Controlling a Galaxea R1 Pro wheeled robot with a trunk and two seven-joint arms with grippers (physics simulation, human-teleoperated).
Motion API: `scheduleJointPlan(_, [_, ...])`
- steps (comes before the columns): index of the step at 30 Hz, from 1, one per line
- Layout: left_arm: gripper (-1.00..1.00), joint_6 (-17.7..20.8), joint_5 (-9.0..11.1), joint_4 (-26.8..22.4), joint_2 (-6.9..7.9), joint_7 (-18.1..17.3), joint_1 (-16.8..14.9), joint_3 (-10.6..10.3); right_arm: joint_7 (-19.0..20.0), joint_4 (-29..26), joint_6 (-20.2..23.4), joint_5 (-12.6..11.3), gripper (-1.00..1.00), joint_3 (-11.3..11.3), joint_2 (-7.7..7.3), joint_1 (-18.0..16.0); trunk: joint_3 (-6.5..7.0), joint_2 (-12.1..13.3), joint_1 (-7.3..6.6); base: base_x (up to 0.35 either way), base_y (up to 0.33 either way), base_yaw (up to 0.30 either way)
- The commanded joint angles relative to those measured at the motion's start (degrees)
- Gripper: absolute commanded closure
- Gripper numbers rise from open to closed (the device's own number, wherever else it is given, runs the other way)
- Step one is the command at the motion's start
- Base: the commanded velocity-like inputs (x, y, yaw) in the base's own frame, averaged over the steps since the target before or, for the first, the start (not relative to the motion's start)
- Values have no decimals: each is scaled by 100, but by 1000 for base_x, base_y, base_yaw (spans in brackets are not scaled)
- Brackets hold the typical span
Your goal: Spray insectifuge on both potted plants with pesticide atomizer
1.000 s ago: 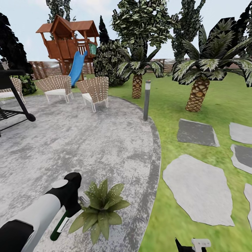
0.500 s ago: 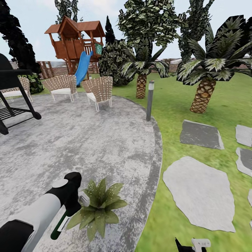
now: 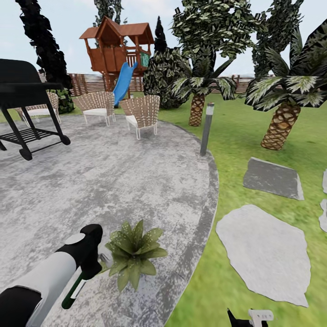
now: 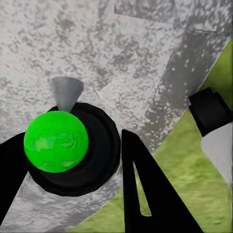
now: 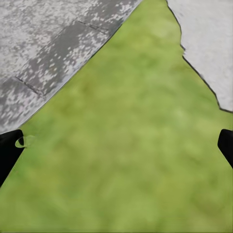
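Fingers point(image 4: 145, 194) of the left gripper point(image 3: 88, 268) were clamped on the spray bottle point(image 3: 73, 290), long axis running down toward the robot, nozzle just beside the potted plant point(image 3: 132, 252) on the patio point(image 3: 113, 181). Right gripper point(image 3: 247, 315) hung spread and empty (over grass).

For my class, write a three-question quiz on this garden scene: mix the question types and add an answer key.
1. True or false: the left pincer holds the pesticide atomizer.
2. Multiple choice: the potted plant stands on A) the lawn, B) the paved patio, C) a stepping stone.
3. Fill in: in the right wrist view, the right pincer hangs open above mostly ____.

Key: 1 true; 2 B; 3 grass.
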Motion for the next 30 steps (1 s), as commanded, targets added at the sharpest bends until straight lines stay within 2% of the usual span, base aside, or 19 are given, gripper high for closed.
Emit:
scheduleJointPlan(1, [100,39,-36,-38,2,-43,-1,154,48,0,-14,13,-100,-48,1,-4,-5,-2,-1,-1,-1,42])
scheduleJointPlan(3, [100,39,-40,-35,32,-33,1,317,48,0,-13,13,-100,-54,1,-4,-5,-2,-1,-1,0,20])
scheduleJointPlan(5, [100,39,-34,-7,206,22,27,453,48,0,-13,13,-100,-51,1,-4,-5,-2,-1,0,0,5])
scheduleJointPlan(7, [100,39,-31,-14,283,37,72,577,48,0,-16,13,-100,-55,-1,-4,-5,-2,-1,0,0,2])
scheduleJointPlan(8, [100,36,-31,-39,309,50,97,779,48,0,-18,13,-100,-56,-5,-4,-5,-2,-1,0,0,0])
scheduleJointPlan(9, [100,32,-54,-54,308,187,113,930,48,0,-17,13,-100,-56,-7,-4,-5,-2,-1,0,0,0])
scheduleJointPlan(10, [100,31,-38,-62,300,442,119,995,48,0,-16,13,-100,-54,-6,-4,-5,-2,-1,0,0,0])
scheduleJointPlan(12, [100,31,-9,-28,282,651,122,1028,48,0,-14,13,-100,-50,-5,-4,-5,-2,-1,0,0,0])
scheduleJointPlan(14, [100,24,113,2,282,742,133,1041,48,0,-13,13,-100,-49,-2,-4,-5,-2,-1,0,0,67])
scheduleJointPlan(19, [100,17,189,5,252,769,211,1044,48,0,-18,13,-100,-51,1,-4,-5,-2,-1,5,0,166])
scheduleJointPlan(23, [100,13,216,16,251,769,248,1045,48,-8,-15,13,-100,-57,-15,-4,-5,-2,-1,195,-34,20])
scheduleJointPlan(30, [100,-13,217,13,283,773,499,1051,48,-10,-14,13,-100,-57,-18,-4,-5,-2,-1,50,-4,1])
